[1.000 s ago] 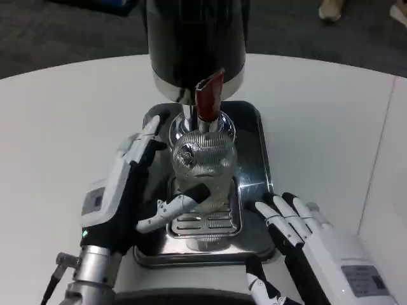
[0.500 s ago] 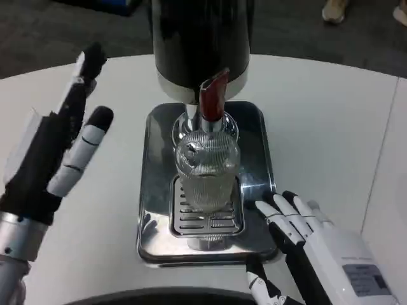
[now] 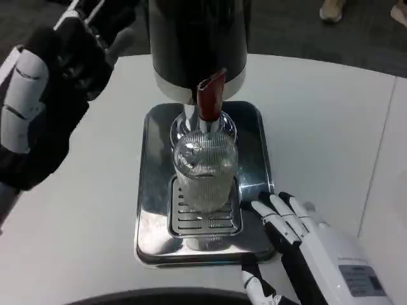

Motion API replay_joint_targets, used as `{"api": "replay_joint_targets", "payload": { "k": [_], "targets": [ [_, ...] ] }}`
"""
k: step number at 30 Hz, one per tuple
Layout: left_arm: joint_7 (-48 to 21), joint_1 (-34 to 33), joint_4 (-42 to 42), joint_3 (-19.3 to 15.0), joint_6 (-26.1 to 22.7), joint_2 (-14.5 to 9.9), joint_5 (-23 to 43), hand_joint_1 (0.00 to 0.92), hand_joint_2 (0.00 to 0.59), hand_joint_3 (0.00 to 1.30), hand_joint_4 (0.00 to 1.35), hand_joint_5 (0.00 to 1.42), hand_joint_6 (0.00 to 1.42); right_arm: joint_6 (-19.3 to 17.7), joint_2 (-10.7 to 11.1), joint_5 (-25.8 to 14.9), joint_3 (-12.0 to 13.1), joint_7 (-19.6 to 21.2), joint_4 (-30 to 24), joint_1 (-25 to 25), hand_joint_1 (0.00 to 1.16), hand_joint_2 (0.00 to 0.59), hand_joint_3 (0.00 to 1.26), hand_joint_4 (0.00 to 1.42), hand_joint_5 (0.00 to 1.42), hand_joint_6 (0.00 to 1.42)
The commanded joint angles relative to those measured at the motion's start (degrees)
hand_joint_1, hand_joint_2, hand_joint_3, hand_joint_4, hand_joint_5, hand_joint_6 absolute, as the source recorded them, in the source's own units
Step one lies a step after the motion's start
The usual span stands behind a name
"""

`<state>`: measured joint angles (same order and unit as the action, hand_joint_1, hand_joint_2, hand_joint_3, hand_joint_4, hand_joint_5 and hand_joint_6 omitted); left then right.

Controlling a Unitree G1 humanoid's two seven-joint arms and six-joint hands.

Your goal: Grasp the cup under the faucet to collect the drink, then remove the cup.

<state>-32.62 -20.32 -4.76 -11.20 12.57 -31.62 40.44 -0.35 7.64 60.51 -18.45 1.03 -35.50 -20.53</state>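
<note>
A clear ribbed cup (image 3: 205, 170) stands upright on the drip grate (image 3: 203, 219) of a steel tray (image 3: 152, 190), right under the red faucet lever (image 3: 209, 98) of the black drink dispenser (image 3: 197, 38). My left hand (image 3: 48, 89) is raised high at the upper left, close to the camera, fingers spread, holding nothing and well away from the cup. My right hand (image 3: 299, 238) lies at the tray's lower right corner with its fingers stretched out, not touching the cup.
The white round table (image 3: 318, 127) stretches to both sides of the tray. Dark carpet (image 3: 299, 32) lies beyond its far edge, with someone's feet (image 3: 331, 9) at the top right.
My left hand let go of the cup, drew back to the left and rose toward the camera. The cup stays under the faucet. The right hand has barely moved.
</note>
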Motion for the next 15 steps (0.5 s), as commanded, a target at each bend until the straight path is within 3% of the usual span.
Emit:
{"api": "replay_joint_targets", "payload": {
  "k": [1,8,15],
  "targets": [
    [-4.4,-2.2,-0.7,-2.2,-5.5,-1.0,2.4,0.000,0.254,0.00,0.00,0.00,0.00,0.3,-0.3,0.4,-0.5,0.4,-0.5,-1.1,0.36,0.563,0.18,0.07,0.05,0.06],
    [-14.8,-10.9,6.7,1.3,-11.1,-1.6,-0.8,0.000,0.230,0.00,0.00,0.04,0.01,-0.4,-0.2,0.1,-0.7,0.8,-0.9,-1.0,0.36,0.563,0.19,0.10,0.07,0.09],
    [-17.9,-14.9,10.8,2.6,-11.5,1.2,-4.4,0.000,0.228,0.00,0.00,0.04,0.02,-0.1,-0.3,0.0,-0.7,1.0,-2.0,-2.2,0.36,0.563,0.20,0.11,0.08,0.11]
  ]
}}
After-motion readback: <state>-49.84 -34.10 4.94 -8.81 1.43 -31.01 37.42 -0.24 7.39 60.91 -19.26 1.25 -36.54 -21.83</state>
